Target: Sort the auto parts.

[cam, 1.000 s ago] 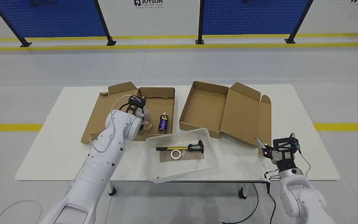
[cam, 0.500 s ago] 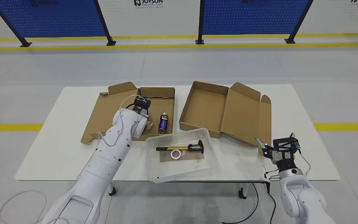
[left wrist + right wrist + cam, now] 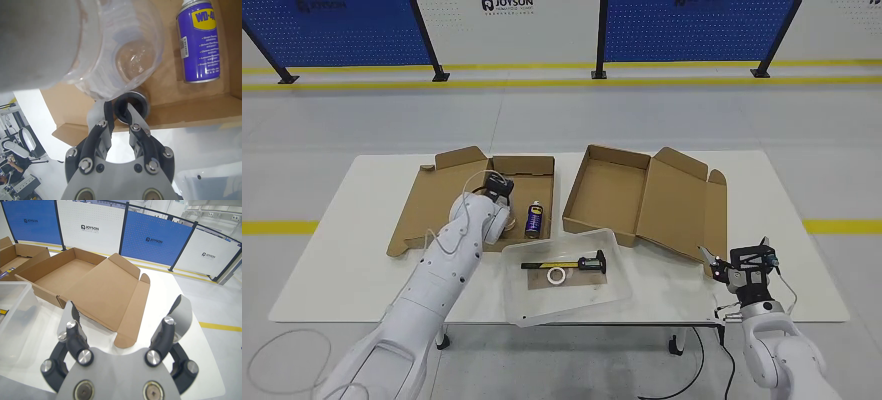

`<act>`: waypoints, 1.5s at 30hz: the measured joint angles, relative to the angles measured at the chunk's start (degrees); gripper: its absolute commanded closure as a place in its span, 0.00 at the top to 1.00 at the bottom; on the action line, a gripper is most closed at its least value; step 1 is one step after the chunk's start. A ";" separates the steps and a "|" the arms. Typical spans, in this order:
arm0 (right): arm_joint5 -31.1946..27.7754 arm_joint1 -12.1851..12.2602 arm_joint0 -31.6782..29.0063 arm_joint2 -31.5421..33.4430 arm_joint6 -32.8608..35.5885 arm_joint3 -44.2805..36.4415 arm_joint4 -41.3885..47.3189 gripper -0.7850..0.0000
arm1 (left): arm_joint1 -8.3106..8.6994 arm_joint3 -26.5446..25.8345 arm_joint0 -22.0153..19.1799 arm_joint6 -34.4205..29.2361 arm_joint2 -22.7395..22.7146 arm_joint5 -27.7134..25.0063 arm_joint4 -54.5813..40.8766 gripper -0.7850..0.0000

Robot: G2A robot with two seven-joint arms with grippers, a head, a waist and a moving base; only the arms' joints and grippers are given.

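My left gripper (image 3: 118,108) is opening around the wall of a black ring (image 3: 140,106), one finger inside it and one outside. It sits low inside the left cardboard box (image 3: 422,205), by the box's near wall (image 3: 189,115). A clear plastic bottle stands just beyond the ring, and a blue spray can (image 3: 198,43) (image 3: 533,218) lies in the same box. My right gripper (image 3: 124,306) (image 3: 739,265) stands open with nothing in it over the table's front right corner. The right cardboard box (image 3: 607,195) (image 3: 75,275) lies open with its floor bare.
A clear plastic bin (image 3: 562,241) (image 3: 17,306) sits at the front middle of the table, holding a caliper (image 3: 567,265) and a white ring (image 3: 556,275). The right box's open lid (image 3: 682,210) reaches toward the right gripper. Blue and white partition panels stand beyond the table.
My left arm has shifted slightly to the right over the left box. The right arm and the items in the bin have not moved.
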 measured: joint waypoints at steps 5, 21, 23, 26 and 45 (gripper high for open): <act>0.00 0.00 0.00 0.00 0.00 0.00 0.00 1.00 | -0.42 1.36 -0.81 0.24 0.29 -0.01 -0.14 0.28; 0.00 0.00 0.00 0.00 0.00 0.00 0.00 1.00 | 1.23 -15.60 6.16 -2.44 -5.83 2.55 3.18 1.00; 0.00 0.00 0.00 0.00 0.00 0.00 0.00 1.00 | 1.66 -20.40 8.47 -2.96 -7.35 2.60 3.69 1.00; 0.00 0.00 0.00 0.00 0.00 0.00 0.00 1.00 | 2.25 -27.62 12.29 -3.51 -9.72 2.73 4.02 1.00; 0.00 0.00 0.00 0.00 0.00 0.00 0.00 1.00 | 4.31 -63.06 39.16 16.67 -30.65 12.31 6.56 1.00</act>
